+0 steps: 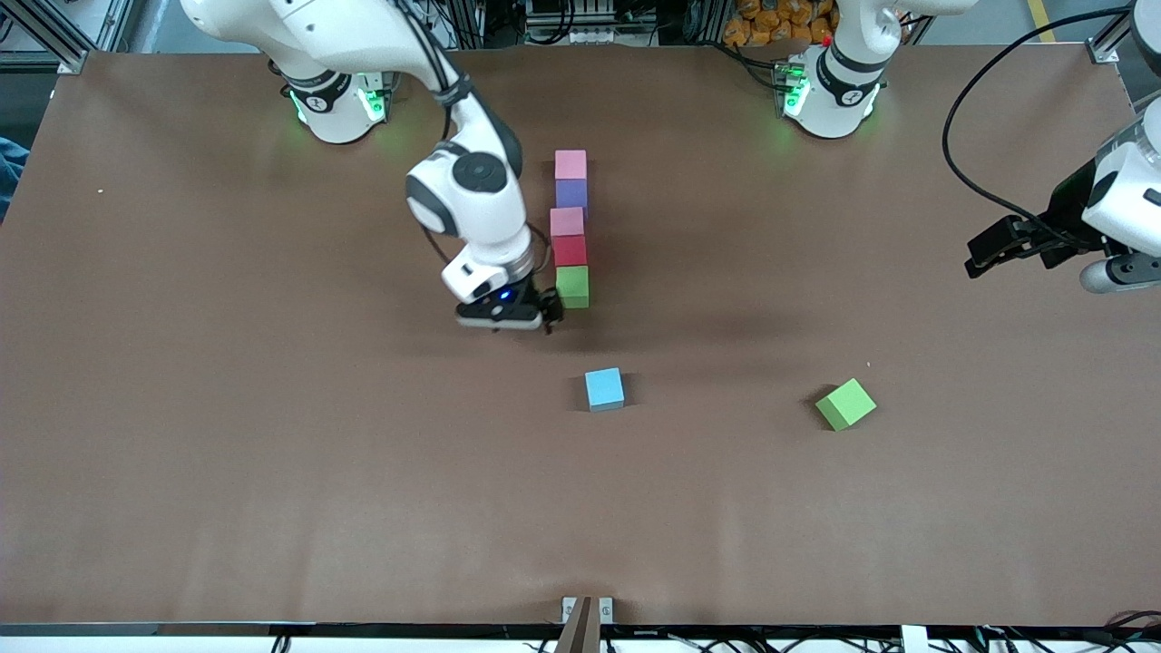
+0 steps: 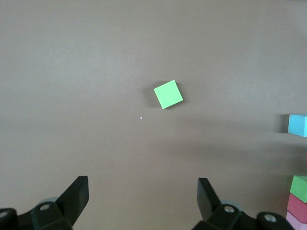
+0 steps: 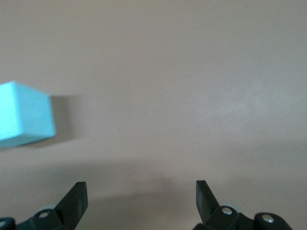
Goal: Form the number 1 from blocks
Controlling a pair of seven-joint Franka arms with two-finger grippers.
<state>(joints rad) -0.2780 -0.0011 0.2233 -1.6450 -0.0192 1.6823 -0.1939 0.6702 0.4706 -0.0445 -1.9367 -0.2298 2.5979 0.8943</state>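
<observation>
Five blocks form a straight column mid-table: pink (image 1: 570, 164), purple (image 1: 571, 193), pink (image 1: 567, 221), red (image 1: 569, 249) and green (image 1: 572, 286) at the end nearest the front camera. My right gripper (image 1: 544, 319) (image 3: 141, 196) hangs low beside that green block, open, with nothing between its fingers. A light blue block (image 1: 604, 389) (image 3: 24, 114) lies alone, nearer the camera than the column. A second green block (image 1: 845, 404) (image 2: 168, 94) lies turned, toward the left arm's end. My left gripper (image 1: 984, 254) (image 2: 143, 194) waits open and empty in the air over that end.
The brown table (image 1: 272, 453) is bare apart from the blocks. The left wrist view also catches the light blue block (image 2: 298, 125) and the column's green (image 2: 300, 188) and red (image 2: 297, 207) blocks at its edge. Both arm bases stand along the table's back edge.
</observation>
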